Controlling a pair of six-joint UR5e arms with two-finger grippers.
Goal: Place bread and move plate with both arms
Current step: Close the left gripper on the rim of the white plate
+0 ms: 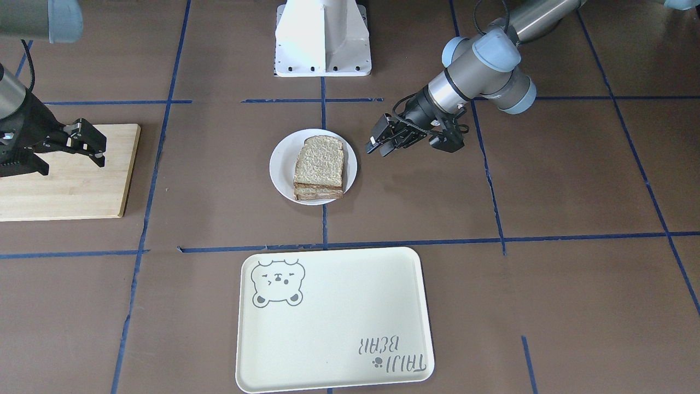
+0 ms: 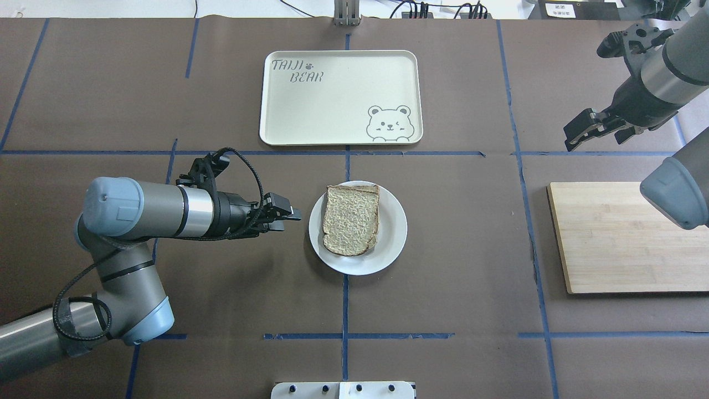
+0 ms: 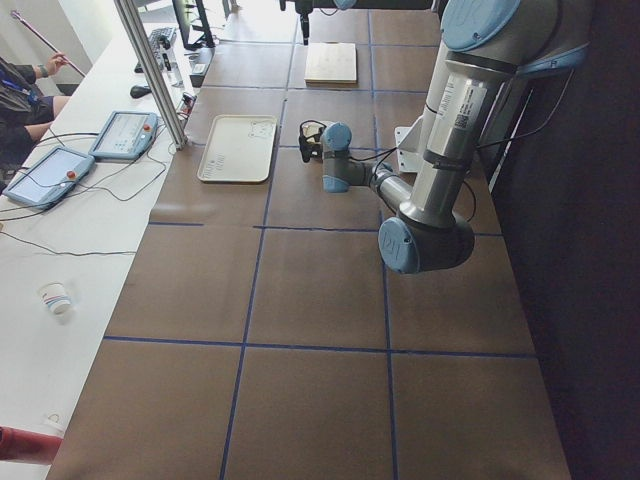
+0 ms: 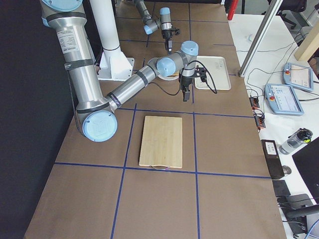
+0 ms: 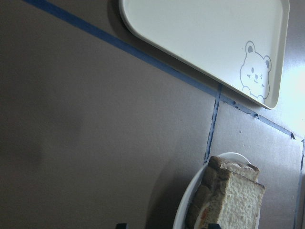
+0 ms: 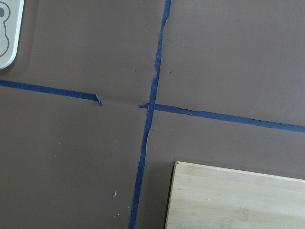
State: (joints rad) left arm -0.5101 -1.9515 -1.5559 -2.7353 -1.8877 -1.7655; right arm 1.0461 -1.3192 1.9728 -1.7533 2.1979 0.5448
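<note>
A small white plate (image 1: 280, 167) sits mid-table and holds a stack of bread slices. The top bread slice (image 1: 320, 160) lies flat, pale and speckled with a dark crust. The plate (image 2: 394, 233) and bread (image 2: 350, 219) also show in the overhead view, and the left wrist view shows the plate (image 5: 183, 214) and bread (image 5: 236, 200) low at right. My left gripper (image 1: 385, 143) hovers just beside the plate's rim, open and empty (image 2: 285, 213). My right gripper (image 1: 87, 143) is open and empty, far from the plate, above the wooden board's far edge (image 2: 579, 133).
A cream bear tray (image 1: 333, 323) lies beyond the plate on the operators' side (image 2: 332, 105). A pale wooden board (image 1: 65, 186) lies on my right (image 2: 620, 244). The white pedestal (image 1: 322, 38) stands at my base. Blue tape lines cross the brown table.
</note>
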